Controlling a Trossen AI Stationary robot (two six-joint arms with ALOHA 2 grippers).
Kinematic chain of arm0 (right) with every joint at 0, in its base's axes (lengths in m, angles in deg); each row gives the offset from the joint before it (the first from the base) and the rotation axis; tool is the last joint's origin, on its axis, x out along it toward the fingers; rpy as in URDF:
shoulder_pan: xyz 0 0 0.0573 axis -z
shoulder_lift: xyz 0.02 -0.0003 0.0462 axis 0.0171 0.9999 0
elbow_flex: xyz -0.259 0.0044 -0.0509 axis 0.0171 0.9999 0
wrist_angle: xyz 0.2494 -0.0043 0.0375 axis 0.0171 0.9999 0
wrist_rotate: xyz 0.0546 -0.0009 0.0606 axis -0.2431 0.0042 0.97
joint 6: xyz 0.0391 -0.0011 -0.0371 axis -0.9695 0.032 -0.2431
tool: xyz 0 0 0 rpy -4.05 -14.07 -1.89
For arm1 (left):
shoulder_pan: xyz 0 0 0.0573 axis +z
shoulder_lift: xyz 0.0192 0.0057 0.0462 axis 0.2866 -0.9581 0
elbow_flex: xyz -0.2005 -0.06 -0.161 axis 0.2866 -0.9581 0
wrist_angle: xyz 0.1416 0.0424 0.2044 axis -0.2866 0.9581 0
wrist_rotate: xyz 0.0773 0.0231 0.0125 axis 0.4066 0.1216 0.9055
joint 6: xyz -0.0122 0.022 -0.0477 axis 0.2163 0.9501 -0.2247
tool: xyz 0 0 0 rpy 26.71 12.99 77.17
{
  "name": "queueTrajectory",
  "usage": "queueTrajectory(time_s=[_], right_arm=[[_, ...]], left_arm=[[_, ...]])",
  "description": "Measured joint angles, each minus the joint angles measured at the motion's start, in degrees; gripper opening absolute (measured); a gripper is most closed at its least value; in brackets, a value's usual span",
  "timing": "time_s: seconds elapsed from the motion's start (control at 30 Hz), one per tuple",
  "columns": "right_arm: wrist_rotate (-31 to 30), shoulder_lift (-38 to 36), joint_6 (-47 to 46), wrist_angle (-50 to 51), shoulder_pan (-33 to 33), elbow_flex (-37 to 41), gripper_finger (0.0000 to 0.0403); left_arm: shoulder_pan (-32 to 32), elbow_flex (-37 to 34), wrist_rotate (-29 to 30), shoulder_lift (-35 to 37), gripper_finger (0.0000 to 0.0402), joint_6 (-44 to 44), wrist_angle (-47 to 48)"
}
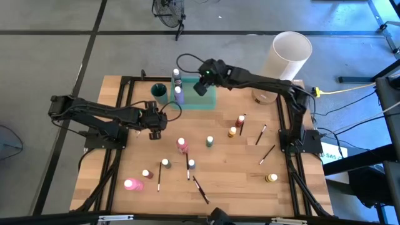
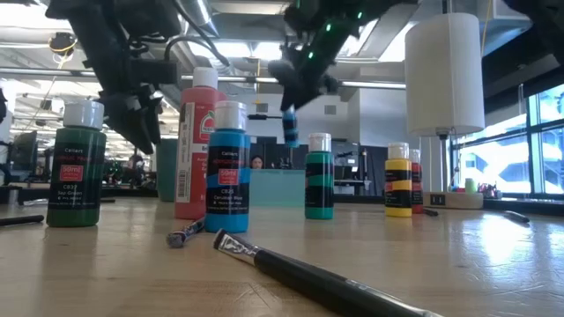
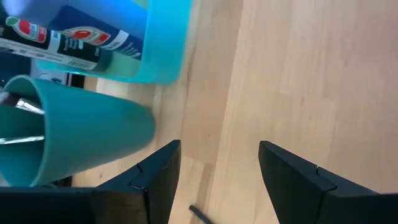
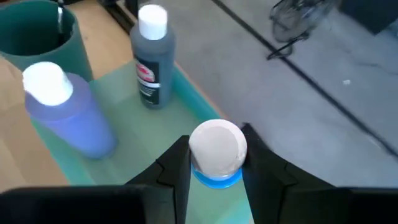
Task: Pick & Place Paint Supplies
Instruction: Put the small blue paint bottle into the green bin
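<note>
My right gripper (image 1: pixel 201 85) is over the translucent green tray (image 1: pixel 199 100) at the table's far side, shut on a small blue paint bottle (image 2: pixel 290 129) with a white cap. In the tray stand a purple bottle (image 4: pixel 69 118) and a grey bottle (image 4: pixel 153 63). A teal cup (image 1: pixel 160 92) holding brushes stands on the table left of the tray. My left gripper (image 1: pixel 154 129) hangs open over bare wood (image 3: pixel 217 180), nearer than the cup, with nothing between its fingers. My right gripper pinches the blue bottle at its top, one finger (image 4: pixel 177 165) on each side of the white cap (image 4: pixel 217 146). The fingers slant down from the table's right side. The bottle hangs below them, roughly upright, clear of the tray's floor.
Several more capped bottles stand on the table's middle and near part, among them pink (image 1: pixel 182 145), green (image 1: pixel 210 142), red (image 1: pixel 240 120) and yellow (image 1: pixel 270 178). Thin dark brushes (image 1: pixel 260 134) (image 1: pixel 200 189) lie among them. A big white cylinder (image 1: pixel 287 55) stands at the far right.
</note>
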Motion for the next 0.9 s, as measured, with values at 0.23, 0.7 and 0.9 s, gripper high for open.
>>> queueTrajectory(time_s=[0.23, 0.7, 0.9], right_arm=[[5.13, 3.52, -1.29, -3.46, 2.59, 4.04, 0.0115], [8.04, 3.22, -10.23, -13.5, 8.92, 12.01, 0.0115], [4.77, 2.97, -12.73, -12.71, 9.12, 12.56, 0.0115]], left_arm=[[-0.01, -4.37, -2.68, 0.0, 0.0212, -2.24, -7.13], [-0.01, -9.15, -7.0, 0.0, 0.0212, -0.55, -19.51], [-0.01, -9.71, -9.27, 0.0, 0.0212, 0.12, -22.38]])
